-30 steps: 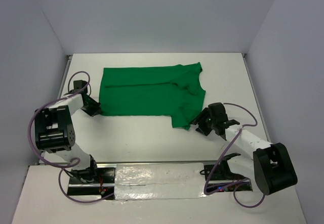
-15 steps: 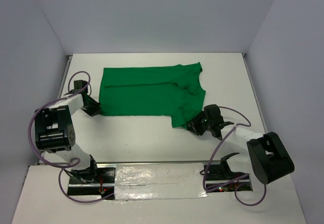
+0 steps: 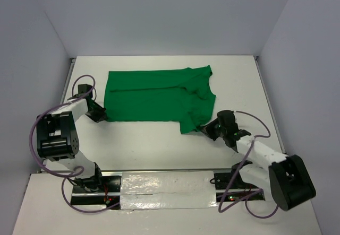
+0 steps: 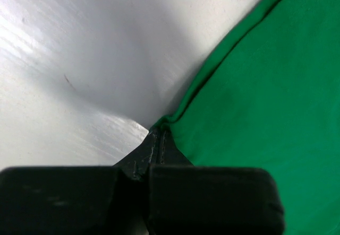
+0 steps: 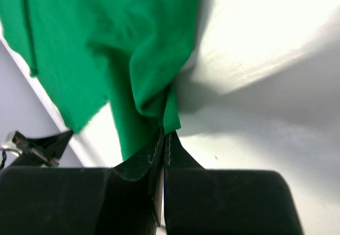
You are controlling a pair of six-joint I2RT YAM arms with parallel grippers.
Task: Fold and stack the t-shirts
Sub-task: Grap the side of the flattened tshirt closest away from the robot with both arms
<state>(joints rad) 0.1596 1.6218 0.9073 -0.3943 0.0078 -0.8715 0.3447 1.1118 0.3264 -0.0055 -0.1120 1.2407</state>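
Note:
A bright green t-shirt (image 3: 156, 97) lies spread on the white table (image 3: 154, 145), folded lengthwise, with a sleeve hanging toward the near right. My left gripper (image 3: 102, 117) is shut on the shirt's near left corner (image 4: 164, 122), its fingertips (image 4: 159, 139) pinching the hem. My right gripper (image 3: 204, 128) is shut on the shirt's near right corner, where a bunched fold of green cloth (image 5: 159, 94) runs into the closed fingertips (image 5: 166, 139).
White walls enclose the table on the left (image 3: 42, 60), back and right (image 3: 297, 60). A shiny foil strip (image 3: 164, 190) runs along the near edge between the arm bases. Purple cables (image 3: 249, 139) loop off both arms.
My right gripper reached in to the shirt's near right corner and closed on it. The left gripper has stayed shut on the left corner without moving.

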